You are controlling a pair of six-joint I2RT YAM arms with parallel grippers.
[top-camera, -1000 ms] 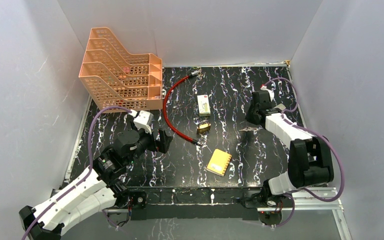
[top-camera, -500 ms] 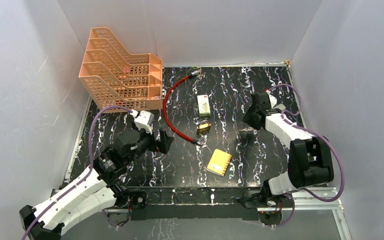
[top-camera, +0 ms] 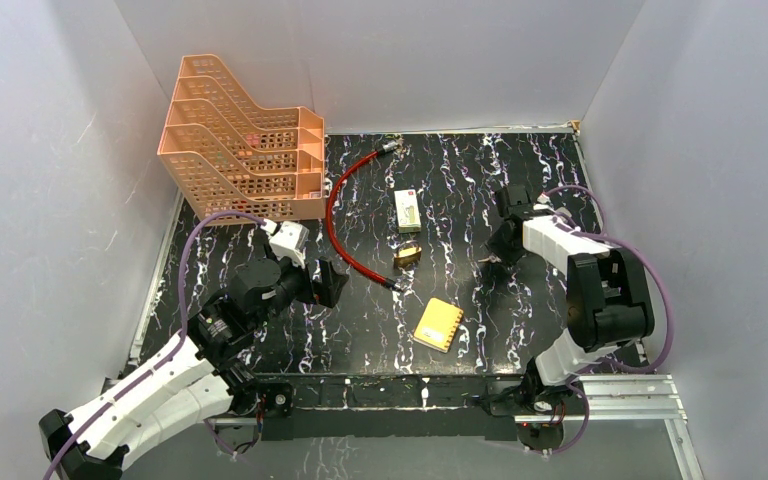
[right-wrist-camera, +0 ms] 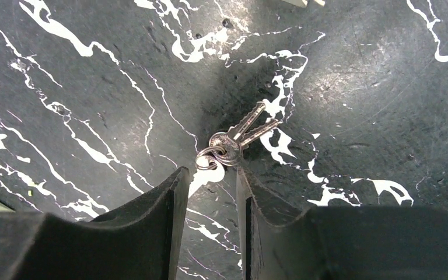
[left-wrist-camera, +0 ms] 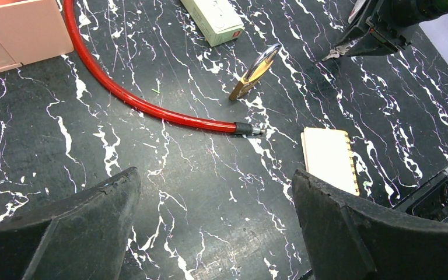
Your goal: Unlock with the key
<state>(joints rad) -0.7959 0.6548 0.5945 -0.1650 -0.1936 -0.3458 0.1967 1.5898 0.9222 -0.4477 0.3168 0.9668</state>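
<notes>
A tiny flat metal key [right-wrist-camera: 251,119], ringed with a second, is laid on the black marbled desk [right-wrist-camera: 93,87] just ahead of the right hand [right-wrist-camera: 210,175]. Ahead of the left hand [left-wrist-camera: 214,178] a red cable loop [left-wrist-camera: 151,105] is stretched, with a brass padlock [left-wrist-camera: 254,73] beyond it and a yellow spiral notepad [left-wrist-camera: 329,160] to the right.

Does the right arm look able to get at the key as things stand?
Probably yes: the right gripper sits right at the key, jaws apart, with nothing between them. The key lies flat on the table, so gripping it may be fiddly.
</notes>
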